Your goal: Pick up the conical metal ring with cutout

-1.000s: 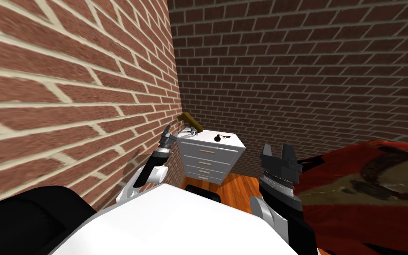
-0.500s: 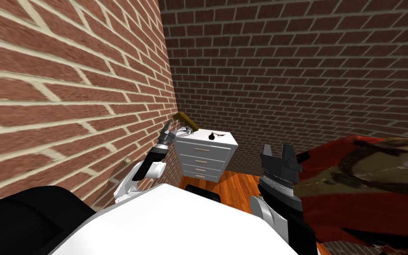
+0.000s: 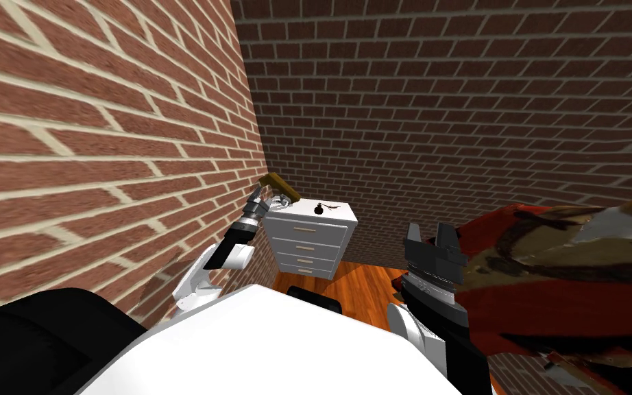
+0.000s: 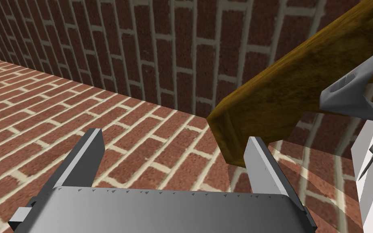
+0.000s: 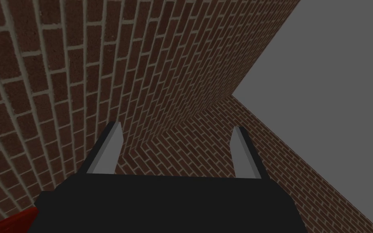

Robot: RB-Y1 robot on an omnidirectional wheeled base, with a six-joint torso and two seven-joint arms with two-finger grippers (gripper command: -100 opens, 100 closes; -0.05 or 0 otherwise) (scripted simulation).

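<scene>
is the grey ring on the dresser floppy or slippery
The grey ring with a cutout looks rigid and thin, so probably light. Its smooth sloped sides may slip in the left gripper. Pushed, it may jam against the brown wooden block.

— How's the light?
— Uneven. In the head view the brick wall [image 3: 102, 137] at nine o'clock is brightest; the far wall [image 3: 445, 103] at twelve is dimmer.
— Any warping?
— Brick courses splay toward the corners (wide lens). The dresser [image 3: 321, 250] top glows white, its front shaded grey.
</scene>
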